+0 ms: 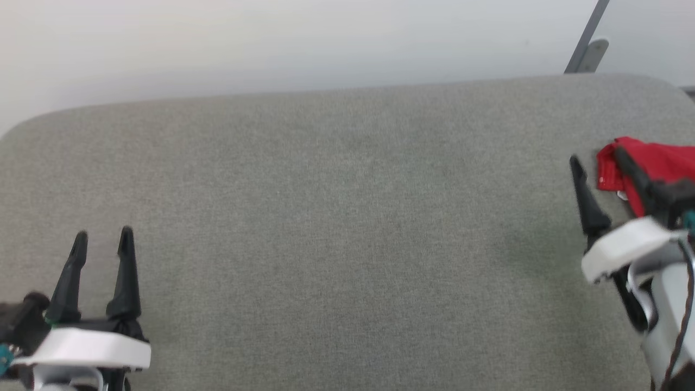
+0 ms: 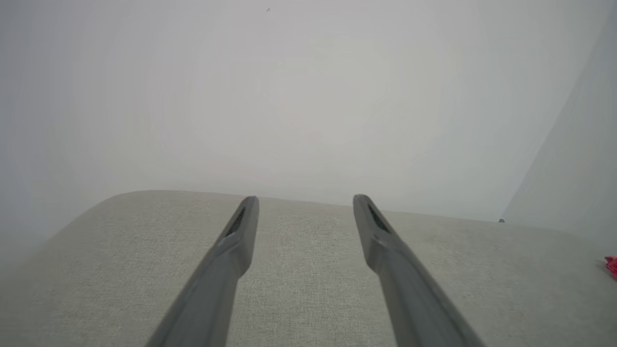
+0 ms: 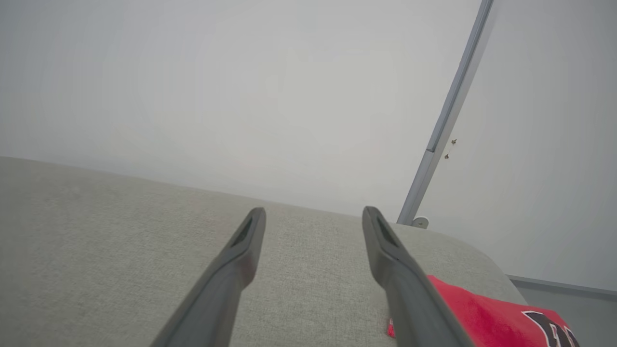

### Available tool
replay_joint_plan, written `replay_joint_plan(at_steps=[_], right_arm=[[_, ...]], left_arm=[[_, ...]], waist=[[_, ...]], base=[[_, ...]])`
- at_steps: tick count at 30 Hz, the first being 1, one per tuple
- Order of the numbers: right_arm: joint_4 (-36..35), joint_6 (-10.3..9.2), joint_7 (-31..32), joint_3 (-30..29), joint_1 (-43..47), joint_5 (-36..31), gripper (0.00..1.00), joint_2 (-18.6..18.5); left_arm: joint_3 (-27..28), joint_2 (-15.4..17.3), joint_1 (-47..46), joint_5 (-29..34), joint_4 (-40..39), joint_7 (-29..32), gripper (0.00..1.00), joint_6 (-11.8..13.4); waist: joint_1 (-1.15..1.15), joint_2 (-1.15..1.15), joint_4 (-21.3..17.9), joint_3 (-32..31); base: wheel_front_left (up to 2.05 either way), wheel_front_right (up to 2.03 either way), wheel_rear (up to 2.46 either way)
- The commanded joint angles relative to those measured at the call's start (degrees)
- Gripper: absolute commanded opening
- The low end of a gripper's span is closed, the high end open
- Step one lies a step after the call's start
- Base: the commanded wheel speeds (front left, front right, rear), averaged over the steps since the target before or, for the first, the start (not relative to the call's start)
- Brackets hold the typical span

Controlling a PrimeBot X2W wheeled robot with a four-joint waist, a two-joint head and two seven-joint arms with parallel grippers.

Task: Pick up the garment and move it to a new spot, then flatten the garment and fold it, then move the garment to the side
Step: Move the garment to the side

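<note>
My left pincer (image 1: 103,234) hangs wide and empty over the grey cushion (image 1: 347,217). My right pincer (image 1: 596,155), equally wide, sits at the edge of the one garment (image 1: 662,160), bunched at the cushion's right end (soft, light, I judge). I'd pinch a raised fold.

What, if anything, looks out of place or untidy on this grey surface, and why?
The garment stands out: it lies crumpled in a red heap at the far right edge of the grey surface, not spread flat. The right gripper stands open next to it, holding nothing.
</note>
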Motion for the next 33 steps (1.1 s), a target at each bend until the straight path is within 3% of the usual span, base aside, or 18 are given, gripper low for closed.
replay_joint_plan(at_steps=[1, 15, 33], right_arm=[[-2.08, -0.03, -0.22, -0.25, 2.22, 0.08, 1.0, 0.36], [-16.38, -0.02, -0.24, -4.59, 19.15, 0.69, 1.0, 2.86], [-22.42, -0.02, -0.24, -9.73, 27.78, 0.23, 1.0, 7.14]], left_arm=[[0.78, -0.34, 1.42, 0.94, -0.56, -0.27, 1.0, -0.17], [6.72, -4.7, 12.17, 2.4, -4.69, -0.28, 1.0, -0.16], [7.17, -5.32, 16.07, 1.59, -5.68, -0.28, 1.0, -0.16]], waist=[[0.0, 0.0, 0.2, -1.1], [0.0, 0.0, 0.62, -5.28], [0.0, 0.0, 2.17, -6.32]], base=[[0.0, 0.0, 0.0], [0.0, 0.0, 0.0], [0.0, 0.0, 0.0]])
